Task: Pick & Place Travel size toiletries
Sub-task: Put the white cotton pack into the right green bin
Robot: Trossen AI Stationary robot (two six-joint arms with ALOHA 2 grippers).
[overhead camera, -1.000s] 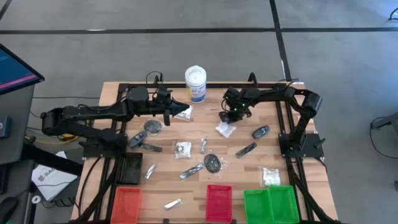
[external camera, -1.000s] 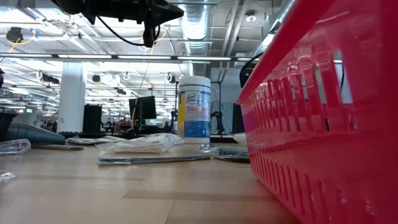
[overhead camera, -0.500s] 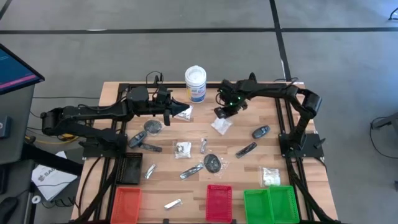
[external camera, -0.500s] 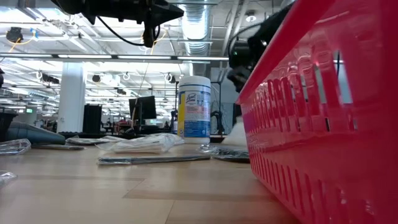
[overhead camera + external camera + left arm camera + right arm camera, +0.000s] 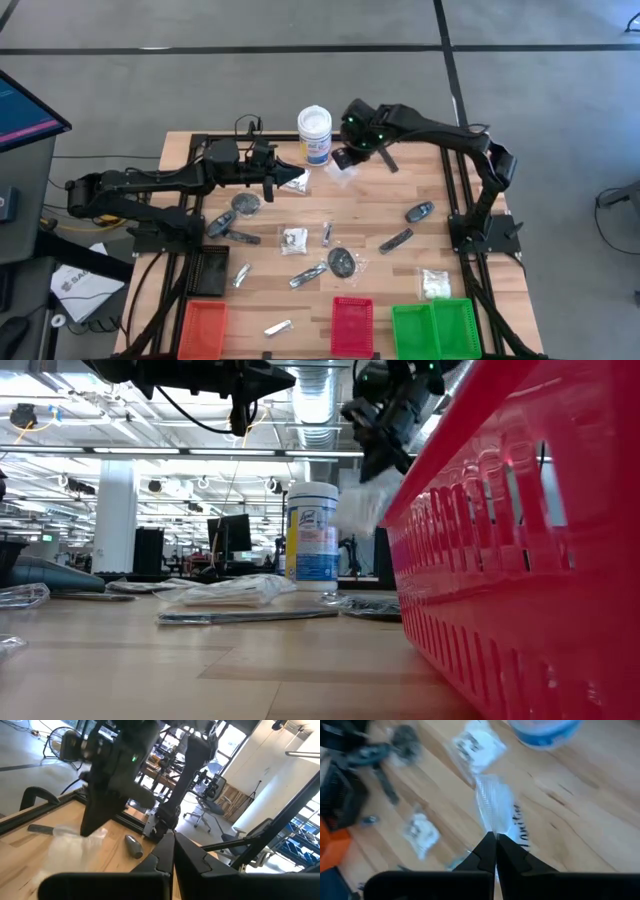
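Note:
My right gripper is shut on a clear packet with white contents, raised near the table's far edge, right of the white tub. In the low view the packet hangs under the gripper. My left gripper is shut and raised over the far left part of the table, beside another white packet lying flat on the wood. Several more toiletries lie on the table: dark discs, black sticks, silvery sachets. My right gripper pinches the clear packet by its upper edge between its two fingers, which come at it from above, pointing down. The packet is lifted clear of the table and hangs below the fingers.
The white tub with a blue label stands at the far edge, just left of the right gripper. Along the near edge sit an orange tray, a red tray and green trays. A black frame borders the table.
My right gripper has risen and moved toward the table's far edge and a little left, toward the white tub. The clear packet, which lay on the wood a second ago, has gone up with it and now hangs clear of the table.

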